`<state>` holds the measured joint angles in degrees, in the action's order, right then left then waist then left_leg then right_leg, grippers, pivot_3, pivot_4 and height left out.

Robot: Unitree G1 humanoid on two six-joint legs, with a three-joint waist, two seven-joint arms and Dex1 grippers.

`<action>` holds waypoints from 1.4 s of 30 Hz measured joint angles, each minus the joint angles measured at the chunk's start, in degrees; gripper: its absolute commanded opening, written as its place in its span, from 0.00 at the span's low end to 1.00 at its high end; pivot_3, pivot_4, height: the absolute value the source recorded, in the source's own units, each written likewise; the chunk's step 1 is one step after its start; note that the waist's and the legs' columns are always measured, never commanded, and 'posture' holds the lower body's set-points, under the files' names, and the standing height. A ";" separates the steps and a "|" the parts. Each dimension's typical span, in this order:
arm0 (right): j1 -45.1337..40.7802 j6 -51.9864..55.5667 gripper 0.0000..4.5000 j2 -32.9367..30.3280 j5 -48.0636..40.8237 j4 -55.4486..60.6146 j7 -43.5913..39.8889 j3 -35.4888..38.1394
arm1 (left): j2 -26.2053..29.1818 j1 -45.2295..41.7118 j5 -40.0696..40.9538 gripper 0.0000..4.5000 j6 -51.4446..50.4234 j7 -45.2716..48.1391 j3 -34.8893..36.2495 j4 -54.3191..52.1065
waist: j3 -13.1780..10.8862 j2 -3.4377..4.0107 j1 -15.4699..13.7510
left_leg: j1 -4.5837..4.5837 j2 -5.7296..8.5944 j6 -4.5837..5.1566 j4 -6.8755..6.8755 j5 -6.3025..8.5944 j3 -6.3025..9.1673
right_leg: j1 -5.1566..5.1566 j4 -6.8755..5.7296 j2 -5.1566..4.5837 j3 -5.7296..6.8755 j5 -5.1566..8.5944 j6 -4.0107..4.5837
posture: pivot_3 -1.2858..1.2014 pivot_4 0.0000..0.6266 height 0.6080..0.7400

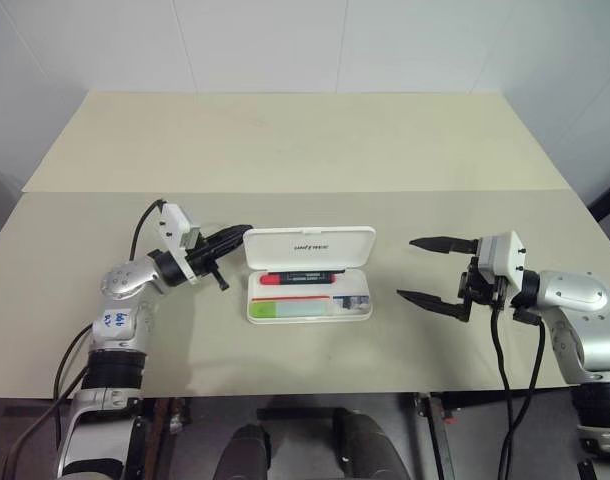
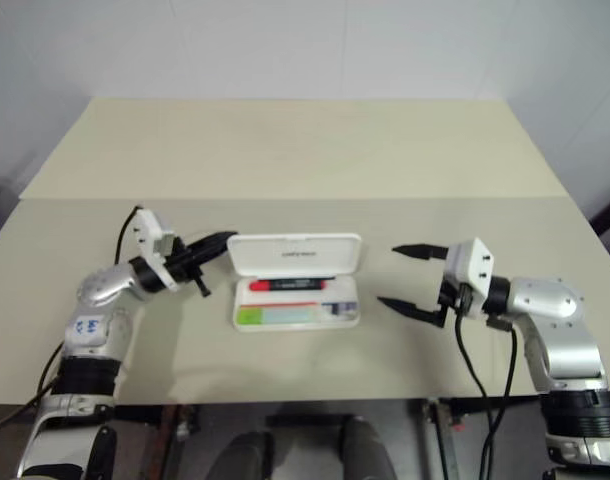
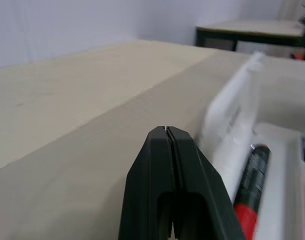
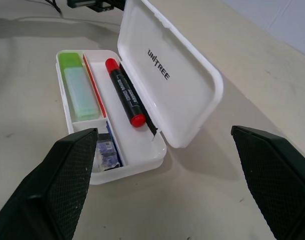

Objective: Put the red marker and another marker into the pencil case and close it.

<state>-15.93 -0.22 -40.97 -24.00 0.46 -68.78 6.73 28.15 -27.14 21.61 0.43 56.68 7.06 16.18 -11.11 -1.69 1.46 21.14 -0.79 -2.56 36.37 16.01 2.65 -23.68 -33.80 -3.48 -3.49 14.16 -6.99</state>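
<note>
On the left, the left gripper (image 1: 237, 235) hovers over the table (image 1: 305, 150) with its two black fingers pressed flat together and nothing between them; its tip sits just beside the left end of the raised lid, and whether it touches the lid cannot be told. In the middle lies the case (image 1: 309, 246), white and open, its lid standing up at the far side with the lettering facing the robot. The red marker (image 4: 124, 92) lies lengthwise in the rear compartment, close to the hinge, black in the middle with red at both ends. The green marker (image 4: 78, 85) lies in the front compartment at the case's left end, bright cap toward the left wall. A thin red stripe (image 4: 94, 84) runs between the two. A small dark, bluish item (image 4: 106, 153) fills the little compartment at the right end; what it is cannot be made out. On the right, well apart from the case, the right gripper (image 1: 432, 271) has its fingers spread wide, empty, pointing at the case.
</note>
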 measured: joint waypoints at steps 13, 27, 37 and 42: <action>1.60 -0.58 1.00 0.19 0.00 1.82 3.19 0.06 | 4.25 -1.85 -7.35 0.01 9.64 14.59 -11.01 2.30 | 0.00 0.00 -0.06 | 0.02 0.01 0.01 0.02 0.00 0.00 | 0.01 0.00 0.00 -0.01 0.01 0.01 | 0.52 0.24 1.00; 5.97 3.26 1.00 0.19 -0.15 9.40 9.35 0.61 | 3.82 -10.37 -16.37 0.01 3.90 12.83 -19.23 2.39 | 0.00 0.00 -0.06 | 0.01 0.02 0.05 0.09 -0.02 0.02 | 0.05 -0.04 0.01 -0.03 0.00 -0.01 | 0.52 0.24 1.00; 10.31 2.21 1.00 1.11 -0.17 11.19 11.35 1.69 | 2.87 -10.21 -16.10 0.01 -1.81 15.28 -21.90 -2.24 | 0.00 0.00 -0.08 | 0.01 0.03 0.05 0.09 -0.01 0.02 | 0.06 -0.02 0.02 -0.04 0.00 -0.01 | 0.52 0.24 1.00; 10.75 -0.07 1.00 1.48 -0.16 10.58 11.30 2.24 | 1.95 -10.08 -16.17 0.01 -3.31 14.40 -22.42 -2.45 | 0.00 0.00 -0.03 | -0.04 0.02 0.06 0.10 -0.02 0.02 | 0.07 -0.04 0.03 -0.04 0.00 0.00 | 0.52 0.24 1.00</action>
<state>-5.18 -0.30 -39.49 -24.16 11.04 -57.49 8.96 30.10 -37.23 5.44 -2.89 71.08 -15.36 13.73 -11.11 -1.69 1.42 21.10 -0.77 -2.50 36.47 15.99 2.67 -23.61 -33.85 -3.45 -3.53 14.16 -7.00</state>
